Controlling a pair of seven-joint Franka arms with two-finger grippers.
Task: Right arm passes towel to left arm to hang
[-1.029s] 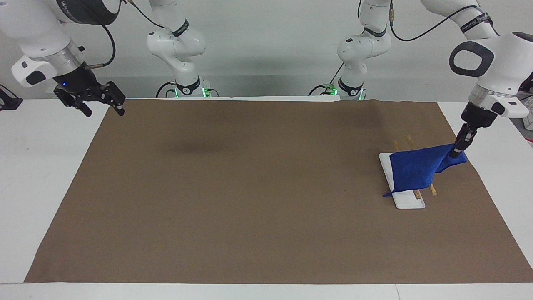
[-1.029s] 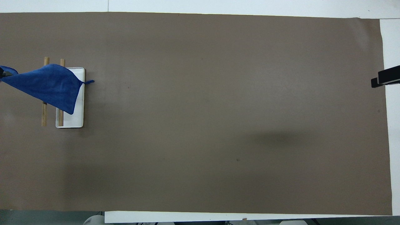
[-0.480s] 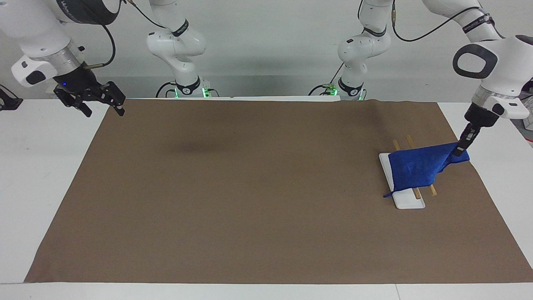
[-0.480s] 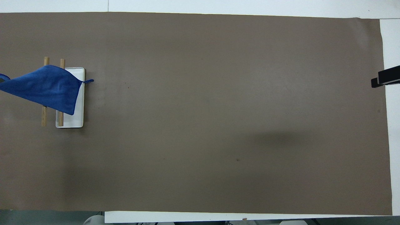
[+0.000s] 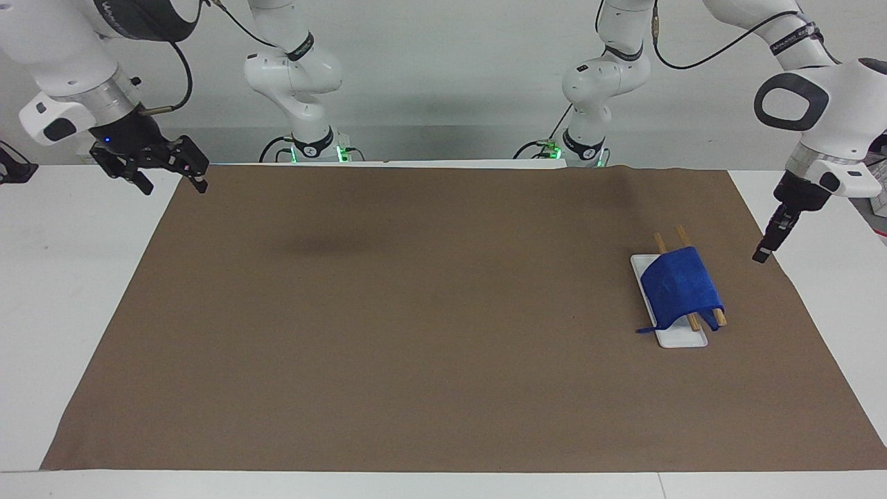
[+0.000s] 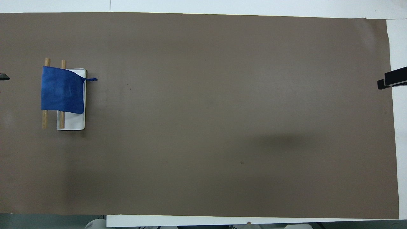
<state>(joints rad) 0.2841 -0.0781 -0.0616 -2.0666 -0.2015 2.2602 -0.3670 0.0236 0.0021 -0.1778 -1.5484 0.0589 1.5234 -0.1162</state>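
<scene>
The blue towel [image 5: 679,291] hangs draped over two wooden rods [image 5: 719,317] of a small rack with a white base [image 5: 682,338], toward the left arm's end of the table. Its loop [image 5: 646,330] lies on the mat beside the base. In the overhead view the towel [image 6: 62,93] covers the rods [image 6: 44,119] and part of the base [image 6: 74,122]. My left gripper [image 5: 762,253] is open and empty, in the air over the mat's edge beside the rack, apart from the towel; only its tip [image 6: 3,76] shows from overhead. My right gripper [image 5: 170,170] is open and empty, waiting in the air by the mat's edge at the right arm's end [image 6: 391,79].
A brown mat [image 5: 416,312] covers most of the white table [image 5: 69,277]. Two more white arms [image 5: 298,76] stand at the robots' edge of the table.
My left gripper let go of the towel's corner and drew slightly away from the rack. The towel fell and now hangs over both rods. The right arm has not moved.
</scene>
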